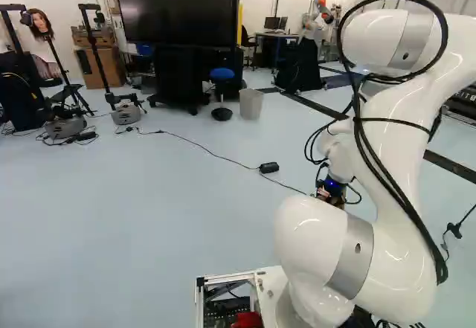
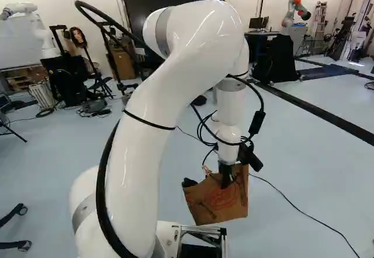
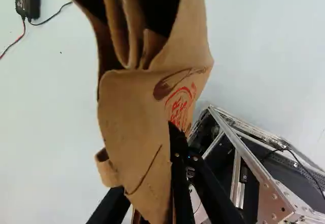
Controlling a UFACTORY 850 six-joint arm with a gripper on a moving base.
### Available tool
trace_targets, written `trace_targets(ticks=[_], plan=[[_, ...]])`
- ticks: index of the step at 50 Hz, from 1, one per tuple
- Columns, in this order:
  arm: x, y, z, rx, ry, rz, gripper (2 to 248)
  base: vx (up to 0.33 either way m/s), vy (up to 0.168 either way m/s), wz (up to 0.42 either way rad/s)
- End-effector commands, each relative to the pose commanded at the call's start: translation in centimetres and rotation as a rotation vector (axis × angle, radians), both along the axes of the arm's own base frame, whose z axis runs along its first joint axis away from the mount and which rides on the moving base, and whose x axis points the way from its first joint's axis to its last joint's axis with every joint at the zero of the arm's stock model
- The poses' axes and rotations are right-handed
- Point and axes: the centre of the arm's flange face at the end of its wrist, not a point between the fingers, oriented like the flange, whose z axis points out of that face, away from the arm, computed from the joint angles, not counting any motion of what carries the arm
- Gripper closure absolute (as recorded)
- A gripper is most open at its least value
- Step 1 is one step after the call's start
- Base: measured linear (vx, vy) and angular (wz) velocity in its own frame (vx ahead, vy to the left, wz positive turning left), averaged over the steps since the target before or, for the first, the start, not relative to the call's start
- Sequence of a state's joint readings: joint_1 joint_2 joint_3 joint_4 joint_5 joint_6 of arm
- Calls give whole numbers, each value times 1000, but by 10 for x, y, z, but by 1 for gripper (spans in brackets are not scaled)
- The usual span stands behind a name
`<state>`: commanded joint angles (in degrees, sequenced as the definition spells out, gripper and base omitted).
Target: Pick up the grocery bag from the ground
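Brown-paper grocery bag [image 2: 213,204]: mouth open, interior dark, contents indiscernible. Gripper [image 2: 226,182] jaws closed on its crumpled paper.

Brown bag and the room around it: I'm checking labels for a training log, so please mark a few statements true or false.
1. The gripper holds the brown bag between its fingers. True.
2. The printing on the bag is green. False: it is red.
3. The stool stands beside the bin. True.
4. The small black box lies on top of the bin. False: it lies on the floor, with a cable running to it.
5. The big screen stands farther ahead of the arm than the small black box. True.
6. The seat of the stool is yellow. False: it is blue.
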<state>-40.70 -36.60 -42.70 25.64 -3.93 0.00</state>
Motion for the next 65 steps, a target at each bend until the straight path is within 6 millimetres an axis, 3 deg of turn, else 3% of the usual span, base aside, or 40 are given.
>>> trace_targets(ticks=[65], plan=[[-39, 22, 94, -98, -112, -22, 229, 0, 0, 0]])
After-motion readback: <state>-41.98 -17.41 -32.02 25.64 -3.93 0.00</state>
